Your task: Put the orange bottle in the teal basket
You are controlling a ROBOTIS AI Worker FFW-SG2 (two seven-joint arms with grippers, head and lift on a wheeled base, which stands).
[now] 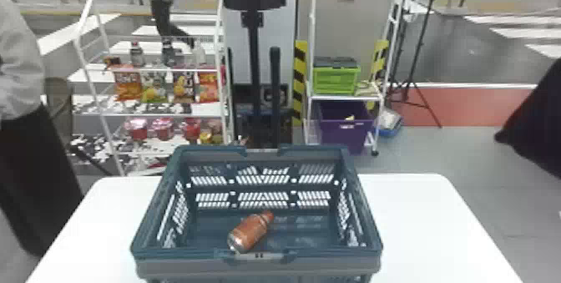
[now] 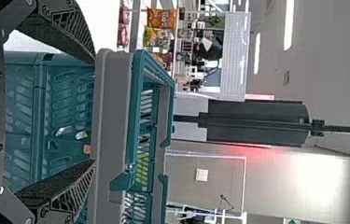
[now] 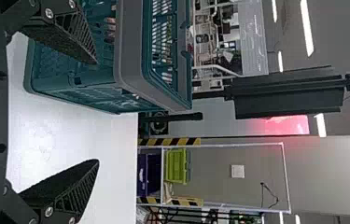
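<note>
Bottle: we see it (image 1: pixel 249 233) inside the basket (image 1: pixel 208 151), lying on its side on the floor of it, a little left of the middle and close to the near wall.
Color: we make out a reddish-orange body, with a paler band toward the base.
Base: we find this end silvery and shiny, nearest us and to the left.
Shoulder: we see the body taper to a short neck.
Cap: it is orange like the rest (image 1: pixel 268 216), pointing away from us and to the right.
Label: we can tell there is a printed wrap, its details too small to make out.
Basket: it stands upright on the white table (image 1: pixel 425 219), teal with slotted walls and a gray band under the rim.
Left gripper: we have it wide open (image 2: pixel 93 111), nothing held, its fingers well apart before the basket's wall.
Right gripper: we have this one wide open too (image 3: pixel 97 112), holding nothing, one finger by the basket and the other over the table.
</note>
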